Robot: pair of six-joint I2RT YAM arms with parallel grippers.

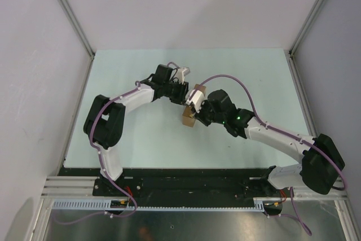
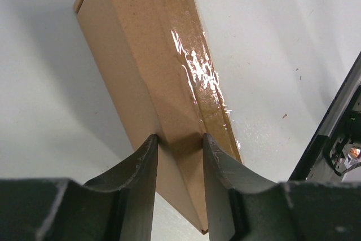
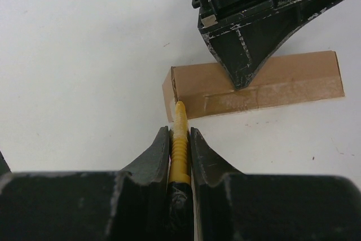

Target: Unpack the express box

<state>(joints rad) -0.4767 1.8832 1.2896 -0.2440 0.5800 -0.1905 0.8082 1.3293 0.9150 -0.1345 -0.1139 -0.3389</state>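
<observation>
Left tool (image 2: 179,137) clamps express box (image 2: 141,55), right tool (image 3: 179,132) (closed) grips knife (image 3: 179,156)

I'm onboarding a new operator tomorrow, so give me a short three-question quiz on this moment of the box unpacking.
1. What does the right gripper hold? A) a white tube B) a yellow utility knife C) nothing
2. True or false: the left gripper is wide open and clear of the express box.
3. Fill in: a shiny clear strip of ____ runs along the box.

Key: 1 B. 2 False; its fingers clamp the box on both sides. 3 tape.
</observation>
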